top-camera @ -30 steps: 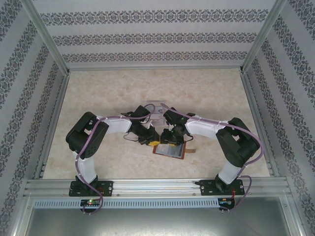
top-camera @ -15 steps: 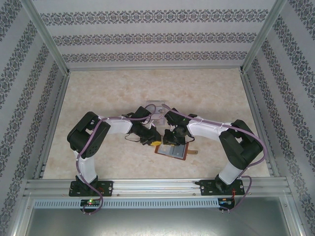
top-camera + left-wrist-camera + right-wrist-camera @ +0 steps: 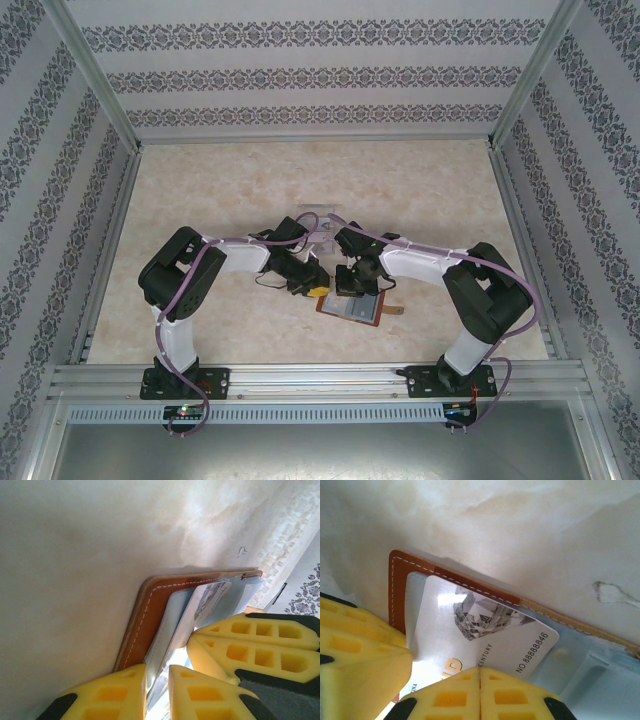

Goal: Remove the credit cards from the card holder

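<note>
Reddish-brown leather marks the one card holder (image 3: pixel 355 312), lying open on the pale table (image 3: pixel 250 180) between the two arms. One credit card (image 3: pixel 485 630) with a diamond print sticks partway out of a grey-blue pocket; whether more sit behind it I cannot tell. The left gripper (image 3: pixel 157 690) holds its two yellow pads a little apart at the holder, while the right gripper (image 3: pixel 480 695) has its two pads pressed together, their tips at that card.
</note>
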